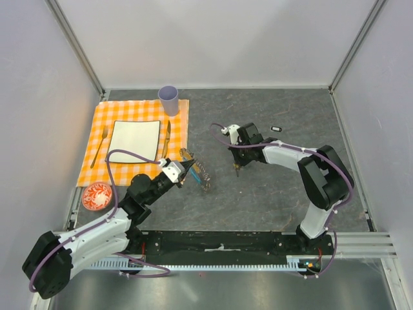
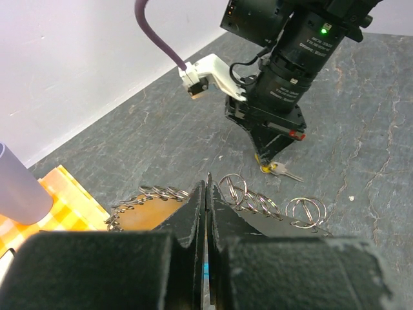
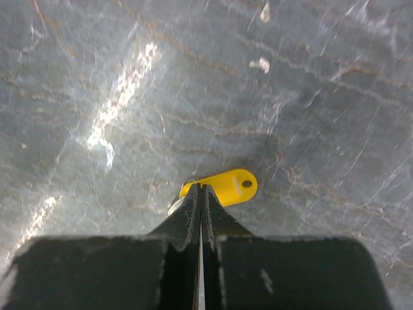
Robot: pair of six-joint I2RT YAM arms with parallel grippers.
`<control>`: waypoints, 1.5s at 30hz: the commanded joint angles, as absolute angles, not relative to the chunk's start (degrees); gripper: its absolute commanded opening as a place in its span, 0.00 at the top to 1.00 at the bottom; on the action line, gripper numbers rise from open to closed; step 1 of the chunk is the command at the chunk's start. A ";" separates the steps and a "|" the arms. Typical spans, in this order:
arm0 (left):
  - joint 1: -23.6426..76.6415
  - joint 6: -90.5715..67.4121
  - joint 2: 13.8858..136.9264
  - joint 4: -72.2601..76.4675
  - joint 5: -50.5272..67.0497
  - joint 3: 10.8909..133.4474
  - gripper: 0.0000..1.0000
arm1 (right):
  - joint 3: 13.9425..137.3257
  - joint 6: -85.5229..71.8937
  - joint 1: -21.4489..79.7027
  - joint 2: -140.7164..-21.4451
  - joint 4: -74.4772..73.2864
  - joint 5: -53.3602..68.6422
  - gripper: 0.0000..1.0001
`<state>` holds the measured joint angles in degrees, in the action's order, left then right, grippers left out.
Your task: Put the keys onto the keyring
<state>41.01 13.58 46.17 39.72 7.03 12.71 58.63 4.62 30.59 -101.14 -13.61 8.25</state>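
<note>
We see our left gripper (image 2: pixel 207 188) pinched shut on the blue part of the keyring (image 2: pixel 248 199), while just right of the keyring our right gripper (image 3: pixel 201 192) is shut just above the yellow key (image 3: pixel 229 185) on the table (image 3: pixel 310 97), with a black key (image 1: pixel 277 128) farther right.

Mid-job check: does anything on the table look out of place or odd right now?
Nothing spilled or damaged. One black key lies alone beyond the right arm, well apart from the keyring pinched in the left claw. The small red dish sits mostly off the placemat, at its near left corner.
</note>
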 commanded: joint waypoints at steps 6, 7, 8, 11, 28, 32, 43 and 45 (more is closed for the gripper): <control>41.48 15.29 46.93 45.88 6.50 13.09 0.98 | 59.94 4.39 30.67 -102.57 -7.12 8.17 1.00; 41.48 15.38 46.93 45.88 6.59 13.10 0.98 | 59.59 4.48 30.67 -102.22 -6.68 8.52 0.99; 41.48 15.38 47.02 45.88 6.77 13.10 0.98 | 59.24 4.48 30.59 -101.96 -6.59 8.87 0.98; 41.40 15.21 46.93 45.88 6.94 13.10 0.98 | 59.06 4.40 30.67 -101.51 -6.50 10.02 0.96; 41.40 15.03 46.23 45.79 7.47 13.10 0.98 | 57.83 2.90 30.59 -100.55 -8.26 15.64 0.86; 41.48 15.03 46.14 45.70 7.56 13.10 0.98 | 57.66 2.64 30.59 -100.28 -8.26 16.70 0.85; 41.48 14.94 46.05 45.62 7.65 13.10 0.98 | 57.04 2.81 30.67 -99.76 -8.88 17.84 0.84; 41.48 14.94 46.14 45.62 7.65 13.10 0.98 | 57.04 2.90 30.59 -99.93 -8.88 18.10 0.85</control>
